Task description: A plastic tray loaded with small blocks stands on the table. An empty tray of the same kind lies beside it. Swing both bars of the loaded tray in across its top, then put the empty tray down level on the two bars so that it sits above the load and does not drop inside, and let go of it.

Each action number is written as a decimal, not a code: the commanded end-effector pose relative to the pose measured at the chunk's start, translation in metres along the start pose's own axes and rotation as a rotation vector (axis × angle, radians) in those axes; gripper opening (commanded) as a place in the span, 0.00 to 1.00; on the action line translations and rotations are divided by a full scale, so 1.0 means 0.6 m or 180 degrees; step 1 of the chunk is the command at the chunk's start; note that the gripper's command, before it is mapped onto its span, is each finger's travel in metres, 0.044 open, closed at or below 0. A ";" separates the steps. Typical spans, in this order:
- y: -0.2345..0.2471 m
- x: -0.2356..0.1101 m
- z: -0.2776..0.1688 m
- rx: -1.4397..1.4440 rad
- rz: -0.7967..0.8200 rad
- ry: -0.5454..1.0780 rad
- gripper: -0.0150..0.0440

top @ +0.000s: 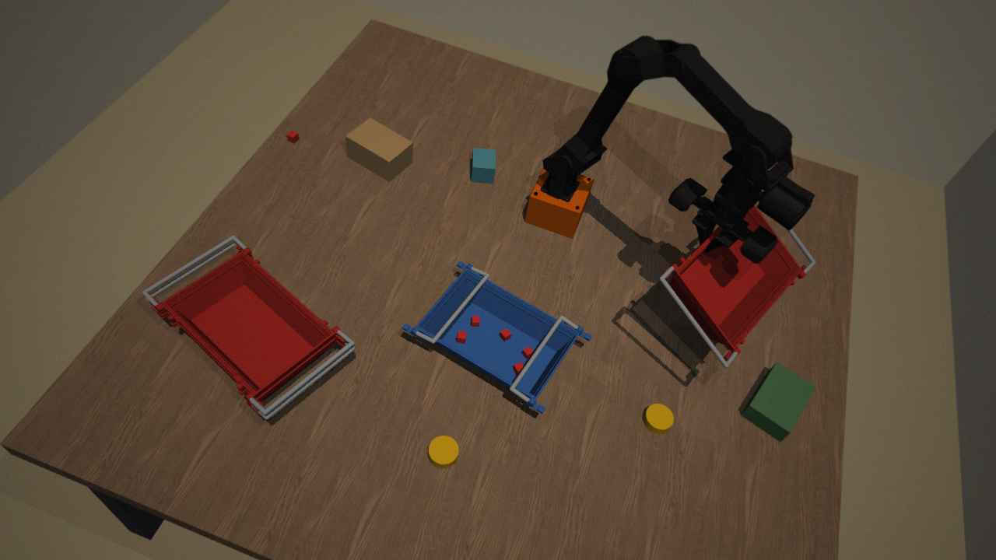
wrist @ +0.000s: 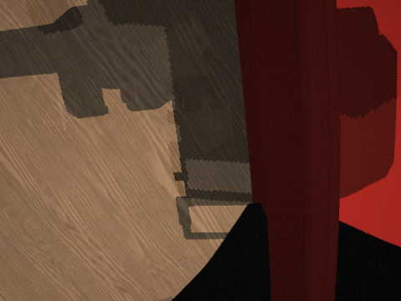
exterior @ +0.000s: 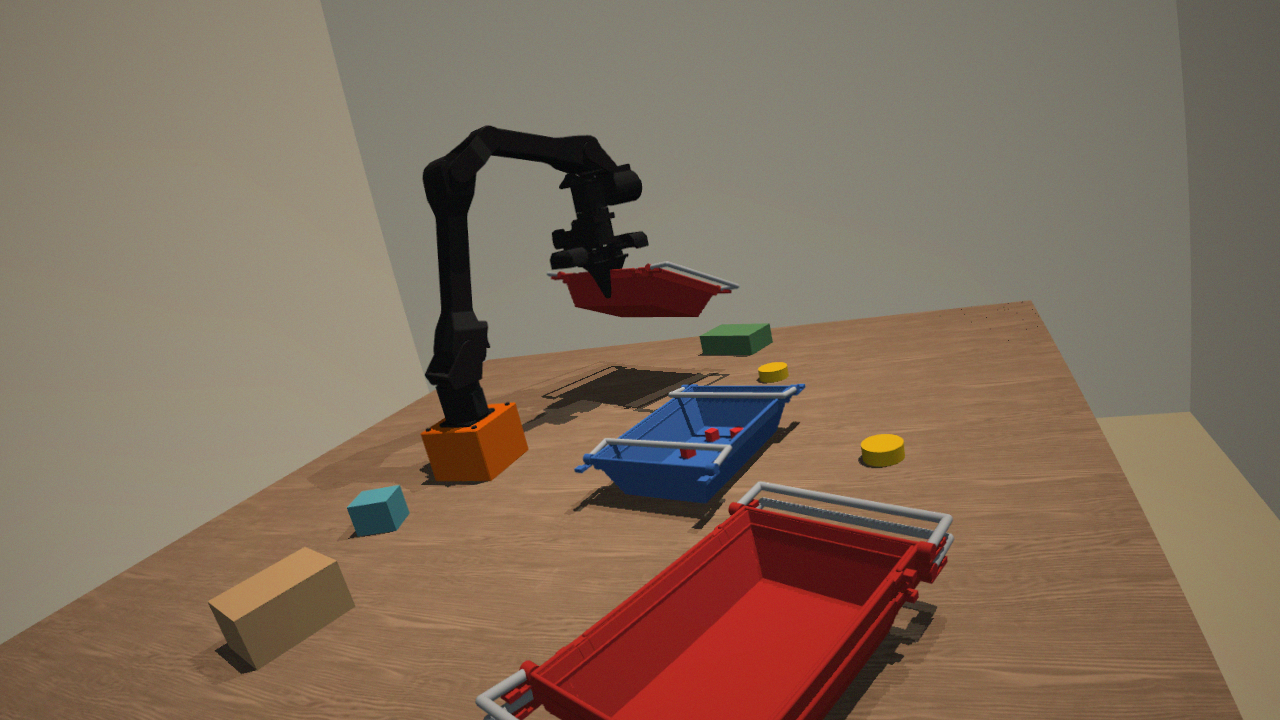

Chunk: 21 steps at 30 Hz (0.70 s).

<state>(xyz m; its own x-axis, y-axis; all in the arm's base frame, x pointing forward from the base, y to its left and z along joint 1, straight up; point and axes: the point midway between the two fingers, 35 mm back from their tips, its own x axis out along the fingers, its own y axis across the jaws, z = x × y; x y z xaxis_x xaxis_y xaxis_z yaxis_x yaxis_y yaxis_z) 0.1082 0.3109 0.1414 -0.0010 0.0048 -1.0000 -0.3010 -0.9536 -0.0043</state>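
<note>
The loaded blue tray (top: 522,300) (exterior: 662,479) stands in the middle of the table with several small red blocks (top: 475,320) (exterior: 687,453) inside. Its two grey wire bars (top: 459,307) (top: 538,353) (exterior: 666,445) (exterior: 733,391) lie across its top, near each end. My gripper (top: 727,233) (exterior: 601,273) (wrist: 270,214) is shut on a long wall of the empty small red tray (top: 731,299) (exterior: 648,300) (wrist: 290,117). It holds the tray high above the table, to the right of the blue tray, a little tilted. The red tray's own bars hang out over its ends.
A larger empty red tray (top: 292,295) (exterior: 832,537) lies at the left. The arm's orange base (top: 557,208) (exterior: 474,447) is behind the blue tray. A tan box (top: 379,147), teal cube (top: 483,165), green block (top: 778,400), two yellow discs (top: 443,450) (top: 657,417) and a loose red cube (top: 292,136) lie around.
</note>
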 end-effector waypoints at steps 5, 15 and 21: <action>-0.001 -0.006 -0.051 0.0373 -0.0048 0.0011 0.25; 0.012 -0.007 -0.116 0.0842 -0.0050 0.0017 0.25; 0.022 -0.007 -0.154 0.1123 -0.0050 0.0021 0.25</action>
<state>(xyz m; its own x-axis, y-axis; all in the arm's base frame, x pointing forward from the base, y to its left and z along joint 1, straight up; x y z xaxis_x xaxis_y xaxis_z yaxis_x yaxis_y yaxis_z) 0.1818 0.2745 0.1414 0.0002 0.0049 -1.0000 -0.5766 -0.8170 -0.0041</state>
